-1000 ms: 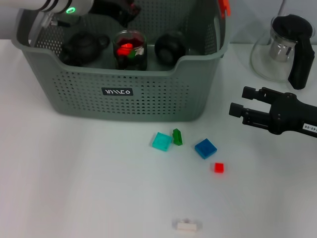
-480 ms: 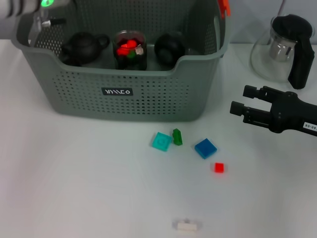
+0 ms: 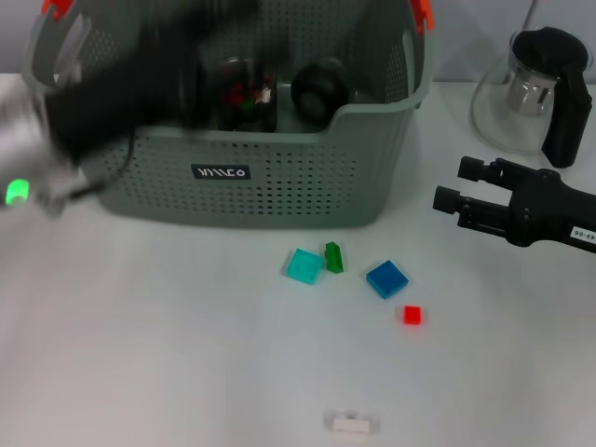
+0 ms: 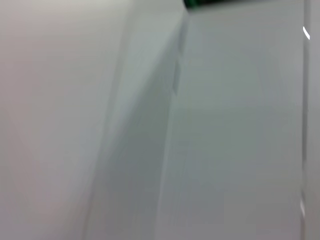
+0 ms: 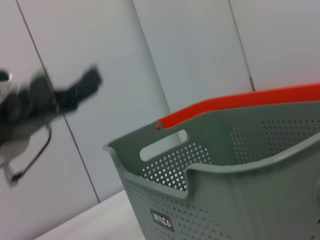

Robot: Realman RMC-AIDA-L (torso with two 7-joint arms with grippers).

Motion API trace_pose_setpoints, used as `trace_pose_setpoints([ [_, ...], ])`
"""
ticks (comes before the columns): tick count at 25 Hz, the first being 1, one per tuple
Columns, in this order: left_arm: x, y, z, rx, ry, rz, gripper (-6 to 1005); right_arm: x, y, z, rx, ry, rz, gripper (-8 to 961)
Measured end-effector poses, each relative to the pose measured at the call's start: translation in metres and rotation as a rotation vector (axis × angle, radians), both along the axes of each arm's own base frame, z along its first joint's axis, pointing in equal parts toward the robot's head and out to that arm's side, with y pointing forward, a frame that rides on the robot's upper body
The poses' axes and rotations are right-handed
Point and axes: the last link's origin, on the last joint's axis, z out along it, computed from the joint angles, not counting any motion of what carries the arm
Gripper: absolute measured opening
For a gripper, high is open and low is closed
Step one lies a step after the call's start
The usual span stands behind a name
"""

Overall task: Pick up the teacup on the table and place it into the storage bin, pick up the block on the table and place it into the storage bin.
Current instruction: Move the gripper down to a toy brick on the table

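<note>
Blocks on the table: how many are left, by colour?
Teal: 1
Green: 1
Blue: 1
Red: 1
White: 1
Total: 5 blocks still on the table, others already in the jar in the bin.

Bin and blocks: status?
Left tool blurred over bin, grip unreadable. Right tool open, hovering right of bin. Blocks on table: teal, green, blue, red. Nothing in the way.
</note>
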Motion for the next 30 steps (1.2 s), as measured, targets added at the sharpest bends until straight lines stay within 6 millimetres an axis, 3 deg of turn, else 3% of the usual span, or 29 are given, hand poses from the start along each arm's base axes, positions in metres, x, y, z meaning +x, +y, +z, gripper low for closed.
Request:
trace_pose_setpoints([
  [5,-0.036,-0.038,-0.015,-0.077,0.26,-0.079,724,-0.001,0.001,0.0,-0.004,0.0,-0.002,806],
  [12,-0.06,-0.066,-0.045,-0.275,0.585,-0.164,725,0.002,-0.002,-0.001,-0.011,-0.002,-0.011,806],
  [22,-0.06,-0.078,-0.106,-0.407,0.756,-0.25,711,0.004,-0.003,0.0,-0.012,0.002,-0.024,806],
  [26,-0.054,-0.075,-0.118,-0.394,0.704,-0.24,699,0.003,-0.002,0.0,-0.012,0.002,-0.02,806],
  [30,-0.052,-0.077,-0.126,-0.355,0.667,-0.262,593,0.003,-0.001,0.001,-0.011,0.0,-0.017,806],
])
